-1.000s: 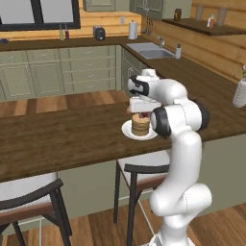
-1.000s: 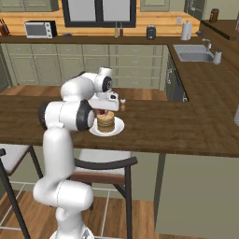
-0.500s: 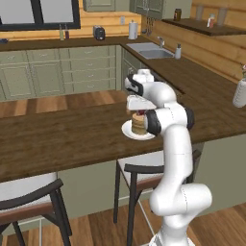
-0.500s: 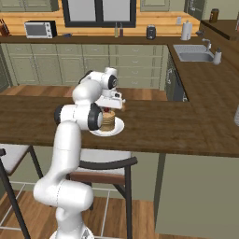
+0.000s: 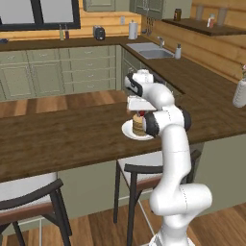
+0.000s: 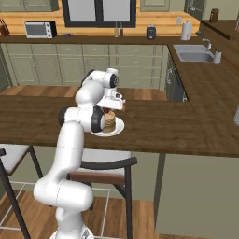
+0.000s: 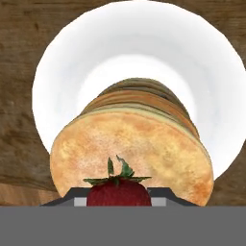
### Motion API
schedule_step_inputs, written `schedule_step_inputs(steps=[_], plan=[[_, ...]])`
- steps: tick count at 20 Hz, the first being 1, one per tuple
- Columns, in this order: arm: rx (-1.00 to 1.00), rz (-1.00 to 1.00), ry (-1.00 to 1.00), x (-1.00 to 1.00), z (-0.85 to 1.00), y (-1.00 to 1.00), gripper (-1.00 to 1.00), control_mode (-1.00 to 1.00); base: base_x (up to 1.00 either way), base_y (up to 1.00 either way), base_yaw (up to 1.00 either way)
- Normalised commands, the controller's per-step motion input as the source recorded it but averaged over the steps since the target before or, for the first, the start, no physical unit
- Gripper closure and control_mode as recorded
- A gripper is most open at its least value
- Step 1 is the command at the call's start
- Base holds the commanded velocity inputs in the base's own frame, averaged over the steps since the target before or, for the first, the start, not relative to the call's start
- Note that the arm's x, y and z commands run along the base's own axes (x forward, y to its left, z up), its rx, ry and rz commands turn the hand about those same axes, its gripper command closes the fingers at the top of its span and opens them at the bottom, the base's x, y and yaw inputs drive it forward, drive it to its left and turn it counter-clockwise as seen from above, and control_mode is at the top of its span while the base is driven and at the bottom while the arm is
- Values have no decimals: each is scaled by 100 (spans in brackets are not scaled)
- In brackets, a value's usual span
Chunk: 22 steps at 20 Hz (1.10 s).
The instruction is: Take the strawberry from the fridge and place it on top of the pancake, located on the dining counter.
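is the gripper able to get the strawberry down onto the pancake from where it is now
Probably yes: the gripper, shut on the strawberry, hangs right over the pancake on its plate, with nothing between berry and top pancake.

No legible text, label, brand, number or sign on anything in view.

From the hand view the strawberry [image 7: 118, 192] is cut off below, so its lower half and the gripper's hold on it can't be made out. In the left base view the forearm hides part of the pancake [image 5: 138, 126] and its plate [image 5: 129, 132]
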Motion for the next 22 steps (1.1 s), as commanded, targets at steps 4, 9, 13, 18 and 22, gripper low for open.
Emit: schedule_step_inputs(steps=[4,9,13,18,22], plan=[[-6,0,-1,-15,-49,15,-100,-100,0,0,0],[0,0,-19,-28,-15,2,-100,-100,0,0,0],[0,0,-21,-40,0,0,-100,-100,0,0,0],[0,0,-16,-48,5,0,-100,-100,0,0,0],[0,0,-26,-95,4,0,-100,-100,0,0,0]])
